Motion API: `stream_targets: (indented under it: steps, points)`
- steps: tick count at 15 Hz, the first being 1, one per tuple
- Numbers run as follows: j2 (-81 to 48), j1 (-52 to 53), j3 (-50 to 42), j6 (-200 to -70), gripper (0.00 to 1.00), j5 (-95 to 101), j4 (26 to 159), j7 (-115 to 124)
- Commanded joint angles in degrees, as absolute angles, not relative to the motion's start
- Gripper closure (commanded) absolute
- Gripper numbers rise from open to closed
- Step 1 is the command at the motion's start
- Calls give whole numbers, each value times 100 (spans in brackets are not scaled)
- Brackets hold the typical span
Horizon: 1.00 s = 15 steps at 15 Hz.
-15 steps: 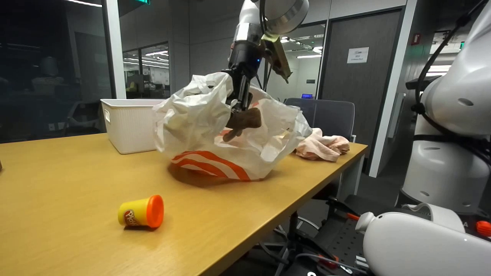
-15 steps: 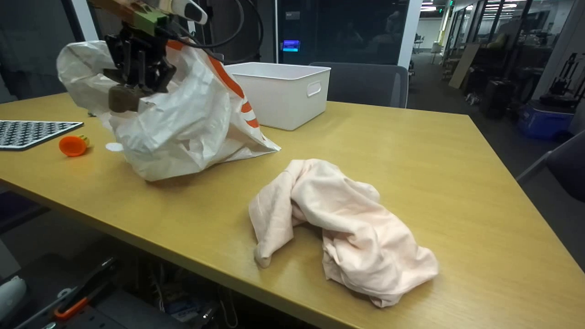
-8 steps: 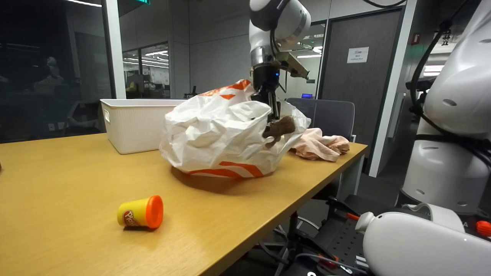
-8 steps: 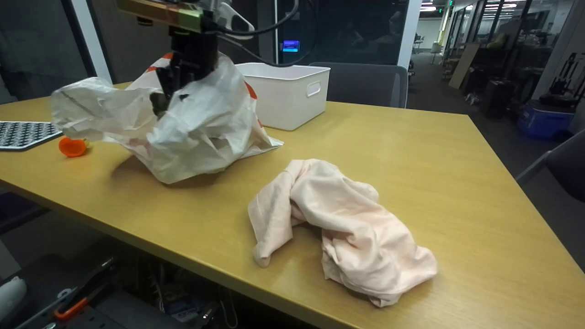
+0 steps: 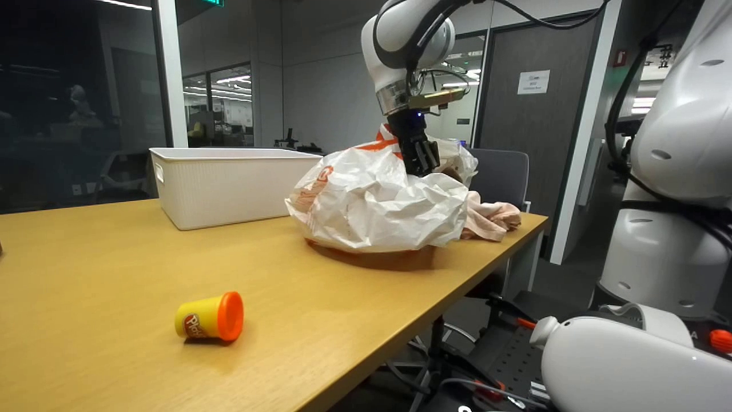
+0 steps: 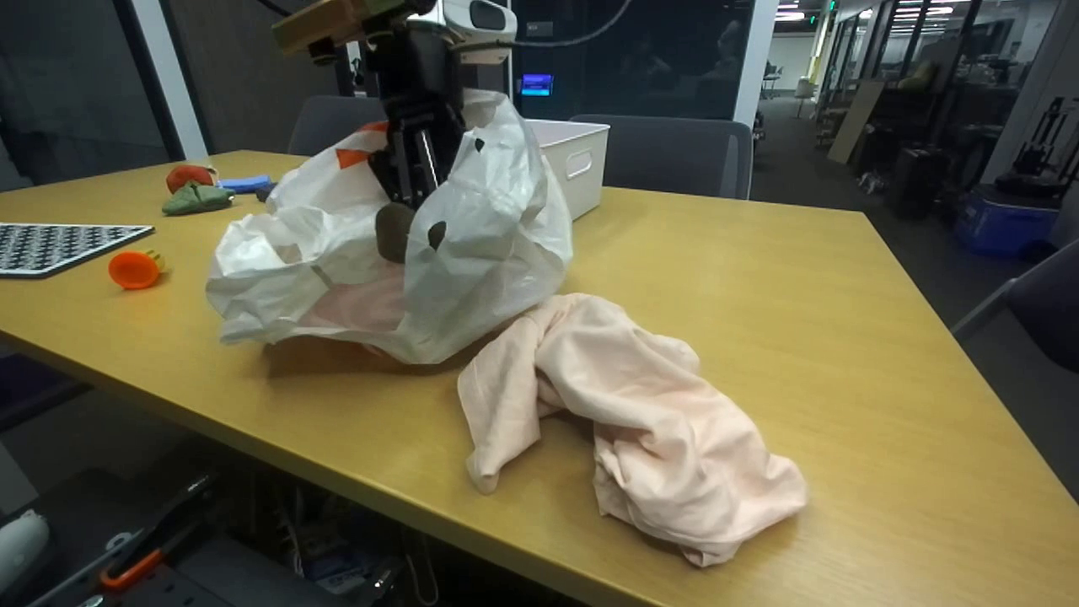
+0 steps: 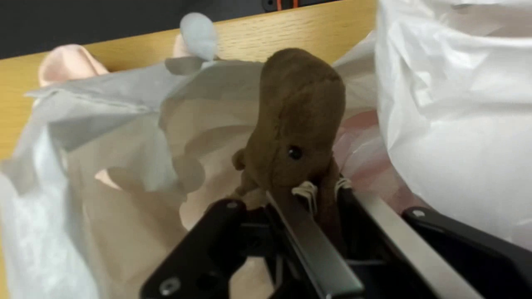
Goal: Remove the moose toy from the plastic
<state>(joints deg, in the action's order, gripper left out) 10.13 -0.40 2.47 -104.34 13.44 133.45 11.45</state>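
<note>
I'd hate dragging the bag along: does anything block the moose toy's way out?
Sideways, yes: the plastic bag flanks the moose toy held in the gripper; the wrist view shows none across it.

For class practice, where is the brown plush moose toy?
Wrist view: the moose toy is just right of centre, in the black gripper, white plastic bag either side.
</note>
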Motion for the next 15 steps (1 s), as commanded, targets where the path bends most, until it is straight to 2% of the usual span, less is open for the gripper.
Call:
stream_targets:
  steps: [1, 6, 11, 15]
  points:
    - [1211, 31, 550, -9524, 90, 2014, 12969, 2153]
    - [1185, 181, 961, -7513, 90, 2511, 12346, 2979]
    - [837, 355, 1127, -5419, 89, 2680, 11773, 2810]
    - [673, 507, 1201, -4598, 90, 3182, 11680, 3412]
